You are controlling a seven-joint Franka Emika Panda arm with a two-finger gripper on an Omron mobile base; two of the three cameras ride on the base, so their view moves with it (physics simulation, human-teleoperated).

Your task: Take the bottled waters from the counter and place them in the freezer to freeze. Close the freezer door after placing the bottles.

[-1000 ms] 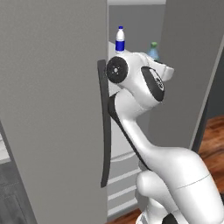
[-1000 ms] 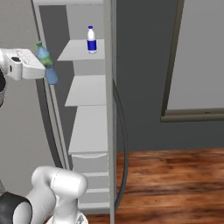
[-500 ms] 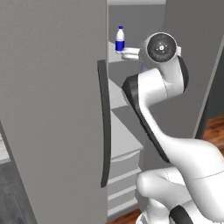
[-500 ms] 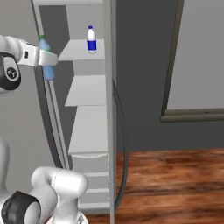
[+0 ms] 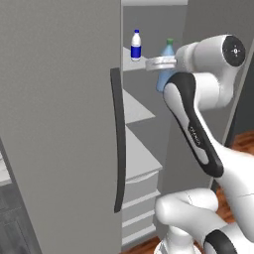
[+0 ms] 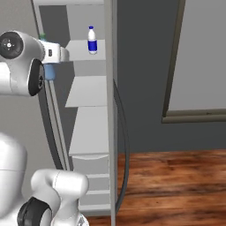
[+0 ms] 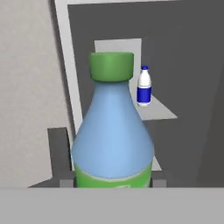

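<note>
The pincer point(image 7: 112, 181) squeezes the green-capped bottle point(image 7: 113, 131) tight and upright at the open freezer point(image 6: 88, 114). The blue-label bottle point(image 7: 144, 86) stands on the top shelf point(image 7: 159, 110) just ahead. The robot should reach in slowly, set its bottle flat beside that one, and not bump it.

Bg: dark grey wall point(image 6: 141, 66) right of the appliance. Large pale panel with a grey-brown frame point(image 6: 174, 88) on that wall, window or board, can't tell. Floor is reddish-brown wood planks point(image 6: 176, 185), glossy, also visible at the right edge in the left base view point(image 5: 243, 141). Lighting flat, even.
</note>
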